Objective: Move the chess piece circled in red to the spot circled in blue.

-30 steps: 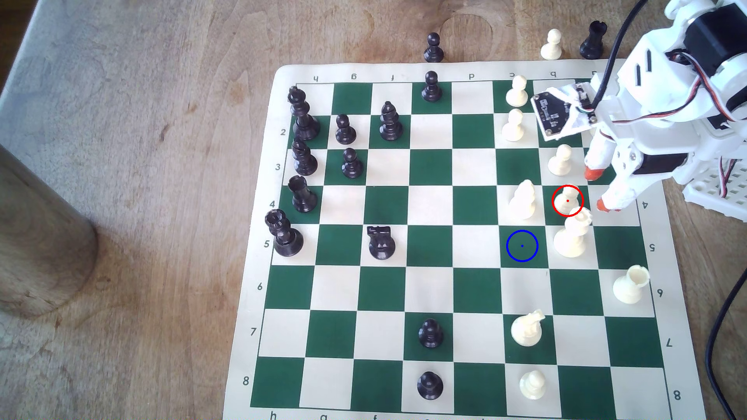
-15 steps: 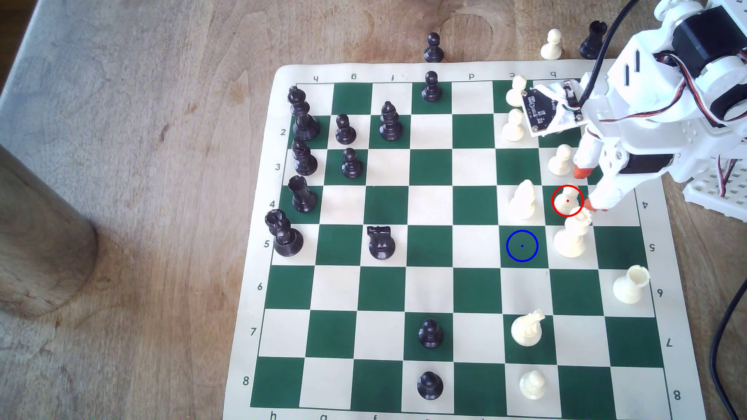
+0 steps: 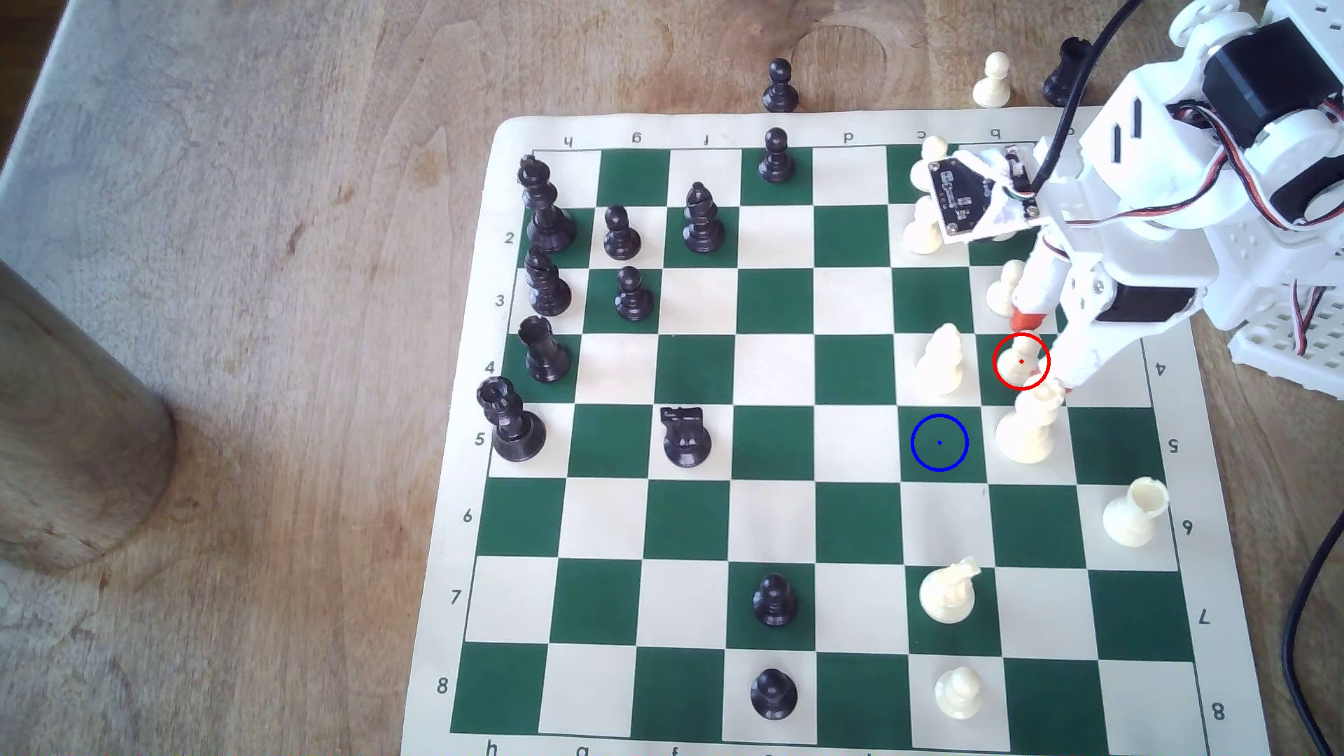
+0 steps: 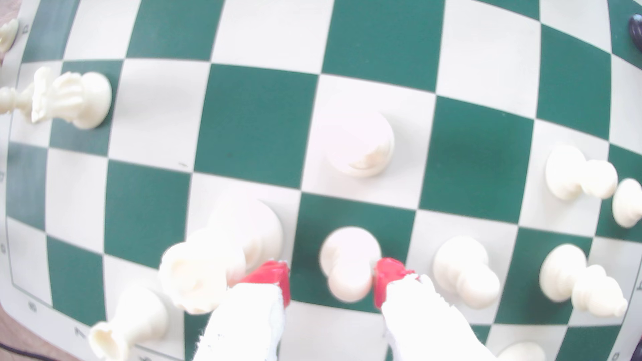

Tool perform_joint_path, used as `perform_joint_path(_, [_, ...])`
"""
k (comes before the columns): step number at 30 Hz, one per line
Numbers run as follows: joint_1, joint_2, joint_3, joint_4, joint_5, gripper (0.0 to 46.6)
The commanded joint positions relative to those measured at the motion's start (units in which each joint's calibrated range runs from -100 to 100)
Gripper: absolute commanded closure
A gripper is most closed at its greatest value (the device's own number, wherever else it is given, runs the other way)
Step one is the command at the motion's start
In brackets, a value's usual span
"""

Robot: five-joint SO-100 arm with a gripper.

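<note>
Two red-tipped white jaws (image 4: 331,283) stand apart on either side of the small cream-white plastic pawn (image 3: 1018,361), one tip just touching its head in the wrist view. The pawn stands upright on its red-circled dark green square, beside the tall crowned white queen (image 3: 1027,425). The blue-circled dark green square (image 3: 939,443) lies beside the queen, bare.
</note>
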Motion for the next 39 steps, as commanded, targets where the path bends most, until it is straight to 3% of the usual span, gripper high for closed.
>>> perform_joint_path(1, [-0.4,0.4,-1.2,-0.7,-0.1,35.9])
perform_joint_path(4, [-0.7,0.8,-1.2,-0.7,0.1,46.3])
perform_joint_path(23, [1.0,-5.4,-5.2,7.5,1.0,46.4])
perform_joint_path(30, [0.6,-8.4,-20.8,20.6,1.1,46.4])
perform_joint_path(39, [-3.7,0.8,-45.2,27.6,-0.4,46.4])
